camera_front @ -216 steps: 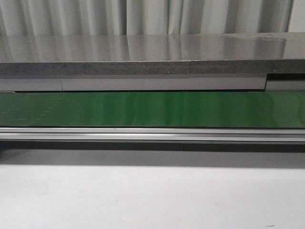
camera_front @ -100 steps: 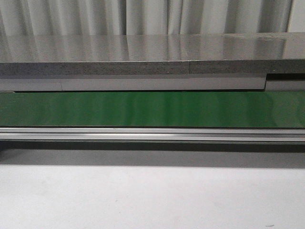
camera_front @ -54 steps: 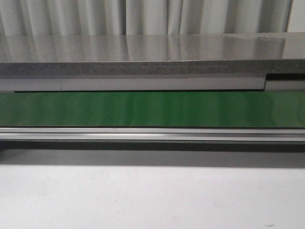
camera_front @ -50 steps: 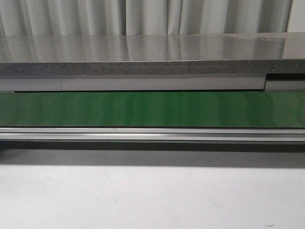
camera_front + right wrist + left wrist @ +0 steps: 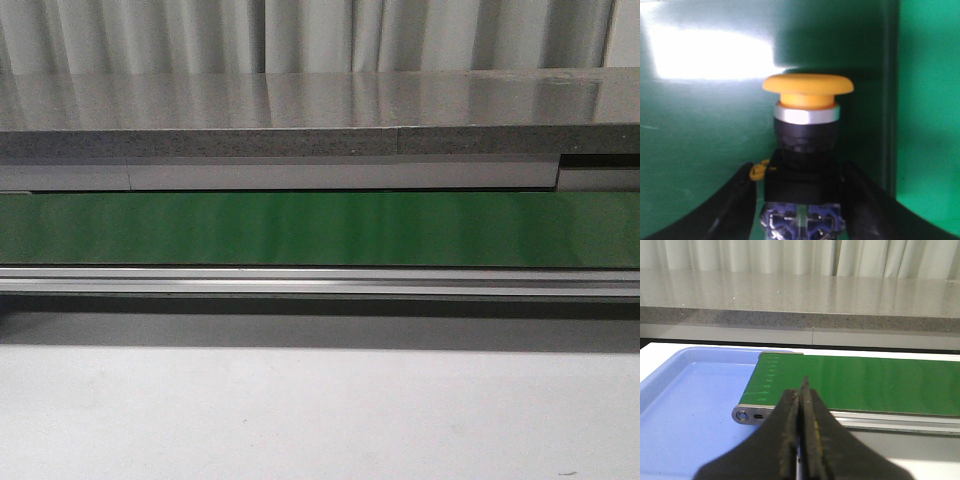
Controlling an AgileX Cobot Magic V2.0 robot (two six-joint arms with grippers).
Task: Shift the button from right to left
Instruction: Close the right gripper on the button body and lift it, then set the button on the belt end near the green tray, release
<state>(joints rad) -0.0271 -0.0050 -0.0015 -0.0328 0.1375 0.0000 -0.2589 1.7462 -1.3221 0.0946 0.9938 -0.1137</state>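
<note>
1. You will see no change in the front view against the earlier frames: green belt (image 5: 320, 230) bare, no arm in sight.
2. Your right gripper (image 5: 800, 200) has its fingers (image 5: 735, 200) closed against the black body of the button (image 5: 807, 125), orange-yellow cap pointing away from the wrist, green surface behind it.
3. Your left gripper (image 5: 801, 432) is pressed shut on nothing, held level above the belt's end roller (image 5: 747, 415) beside the blue tray (image 5: 685, 405).

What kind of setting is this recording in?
Likely a mock factory conveyor station: a green belt on an aluminium frame, a blue tray at its end, an industrial button between the right gripper's fingers.
</note>
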